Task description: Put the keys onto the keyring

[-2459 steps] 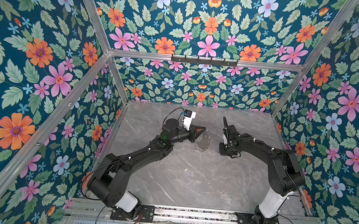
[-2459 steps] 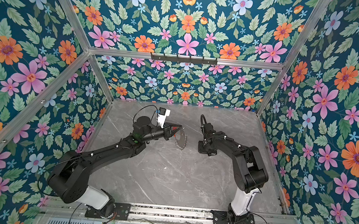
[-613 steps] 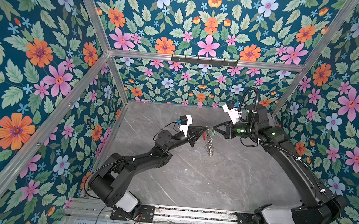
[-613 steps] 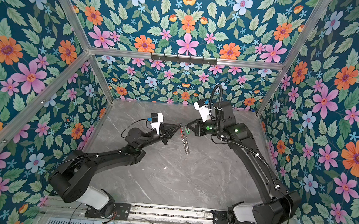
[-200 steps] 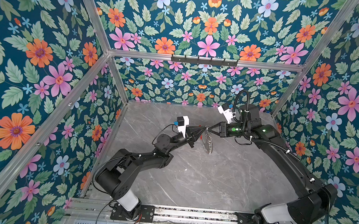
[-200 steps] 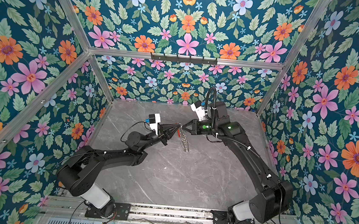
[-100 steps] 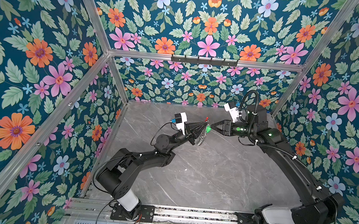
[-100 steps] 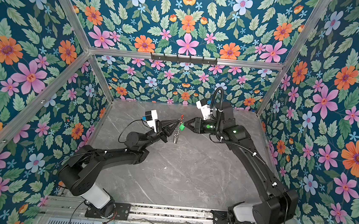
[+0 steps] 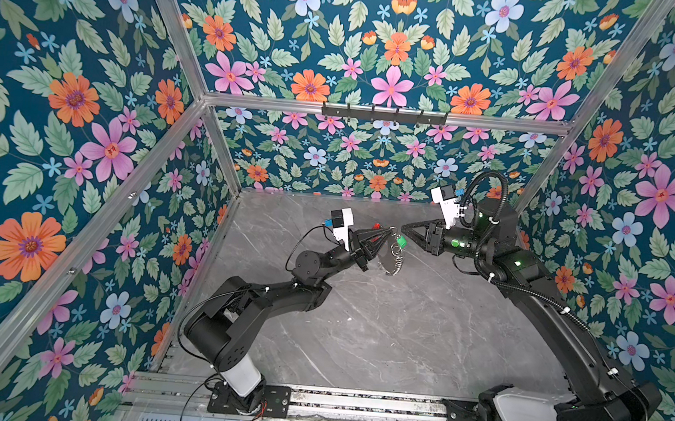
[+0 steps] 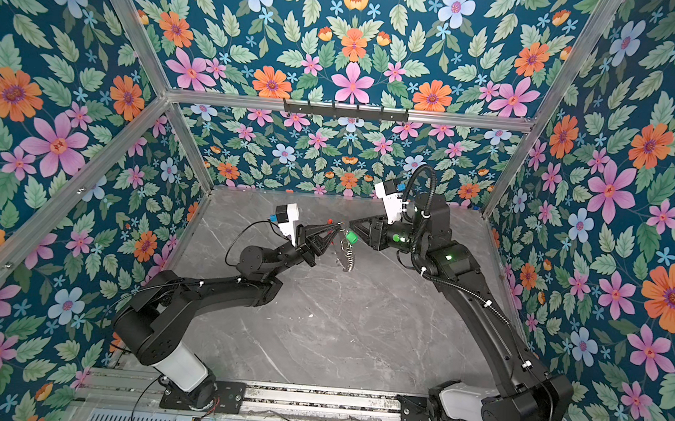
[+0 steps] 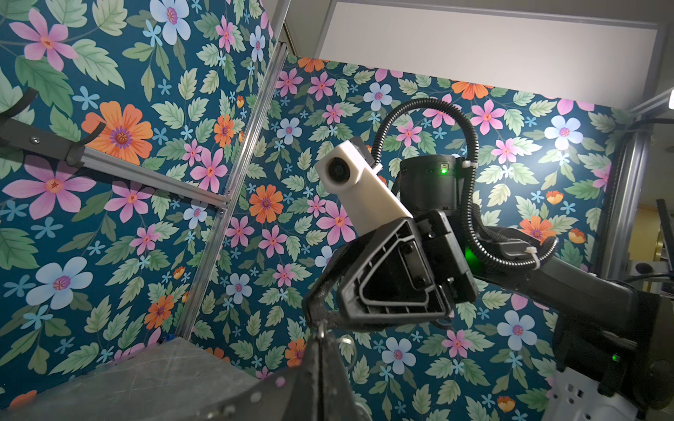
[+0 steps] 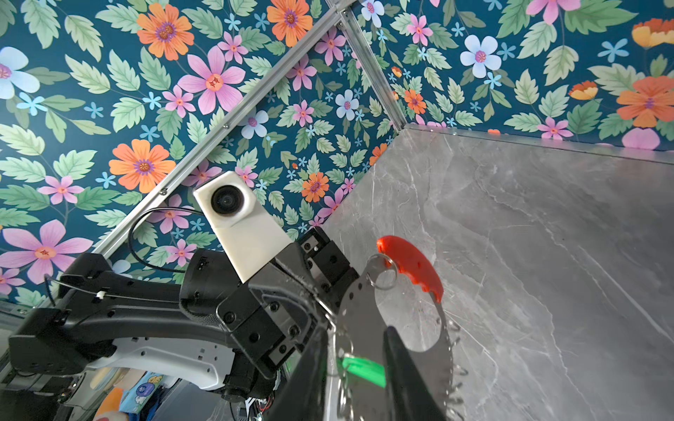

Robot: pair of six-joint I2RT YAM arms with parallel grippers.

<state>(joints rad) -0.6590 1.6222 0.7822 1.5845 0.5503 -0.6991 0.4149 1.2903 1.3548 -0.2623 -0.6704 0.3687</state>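
My left gripper [image 9: 389, 232] is shut on the upper edge of the keyring [image 9: 390, 263], a flat grey hoop held up over the table, with a red segment [image 9: 376, 225] and silver loops. In the right wrist view the hoop [image 12: 359, 310] and red segment [image 12: 412, 266] fill the middle. The green-headed key [image 9: 401, 241] hangs at the hoop's upper edge, seemingly from a small loop. My right gripper [image 9: 403, 229] points at it from the right. Its jaws stand a little apart with the key [image 12: 364, 368] just beyond their tips; contact is unclear. Both top views show this [image 10: 351, 236].
The grey marble table [image 9: 400, 329] lies below both arms. Floral walls with aluminium posts close in the back and sides. A black hook rail [image 9: 384, 113] runs along the back wall. The two gripper tips nearly meet above the table's back half.
The right gripper's jaws have parted from their shut hold on the green key and it has drawn back slightly. The left gripper has raised the hoop a little.
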